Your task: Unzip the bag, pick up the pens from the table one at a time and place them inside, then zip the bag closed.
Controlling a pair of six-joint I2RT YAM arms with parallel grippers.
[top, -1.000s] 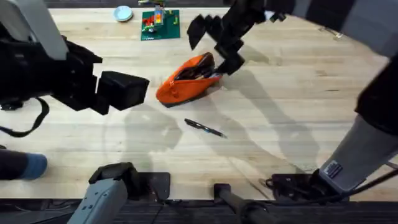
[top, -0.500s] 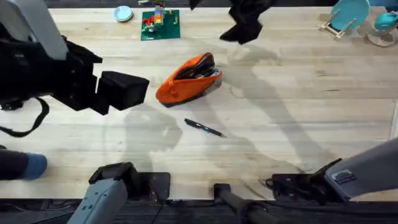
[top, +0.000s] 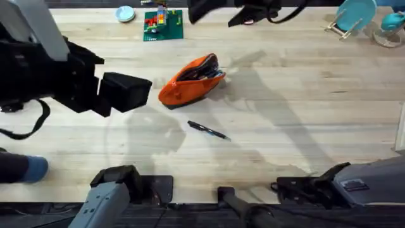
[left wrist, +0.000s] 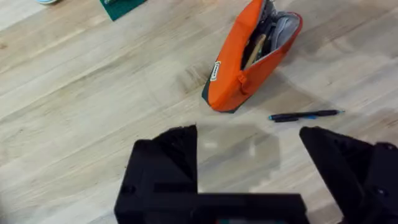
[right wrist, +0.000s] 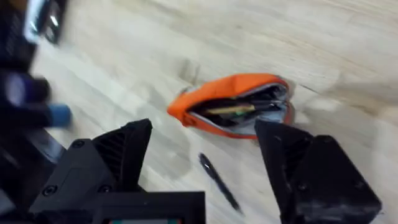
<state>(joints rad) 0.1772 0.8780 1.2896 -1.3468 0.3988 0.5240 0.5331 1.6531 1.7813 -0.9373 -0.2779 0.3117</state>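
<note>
The left arm reaches in from the table's left side, its left gripper [left wrist: 249, 149] held above the surface with fingers spread wide and empty. The right arm stretches to the far edge, its right gripper [right wrist: 205, 155] raised high, fingers likewise parted.

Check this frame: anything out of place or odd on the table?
Nothing damaged or spilled. The bag lies unzipped with its mouth gaping, items showing inside. One pen lies loose on the table, apart from the bag. Both grippers, left and right, are open and empty.
</note>
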